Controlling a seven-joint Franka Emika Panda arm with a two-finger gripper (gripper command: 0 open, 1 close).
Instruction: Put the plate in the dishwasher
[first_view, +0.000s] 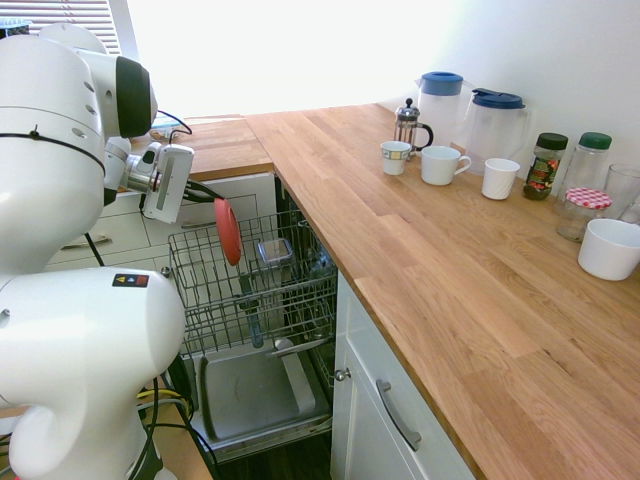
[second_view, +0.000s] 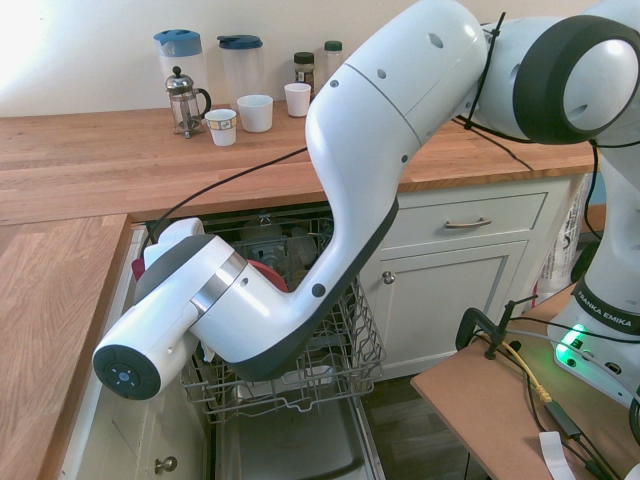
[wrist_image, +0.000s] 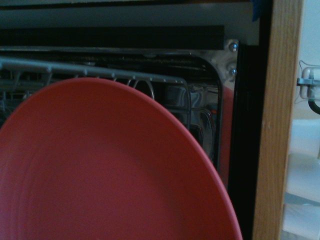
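The claw (first_view: 208, 197) was closed on the rim of the red plate (first_view: 228, 231), which it held on edge, upright, just above the pulled-out wire rack (first_view: 255, 290) of the open dishwasher (first_view: 262, 395). In the first exterior view the plate hung over the rack's rear part, near the left side as that camera saw it, its lower edge reaching among the upper wires; whether it touched them could not be told. The dishwasher door lay flat and open below the rack, its grey inner panel bare. A small square container (first_view: 274, 252) sat in the rack just beside the plate.

In the second exterior view the arm hid almost all of the plate; only a red sliver (second_view: 268, 274) showed behind the wrist, over the rack (second_view: 330, 360). The wrist view was filled by the plate's face (wrist_image: 110, 170), with the rack's wires (wrist_image: 145, 80) and the dark cavity of the dishwasher beyond it, and the wooden edge of the bench (wrist_image: 277, 120) to one side.

On the wooden bench (first_view: 450, 270) stood a coffee press (first_view: 408, 124), two clear jugs with blue lids (first_view: 440, 100), three white cups (first_view: 440, 165), jars (first_view: 545, 165) and a white bowl (first_view: 610, 248), all well apart from the plate.
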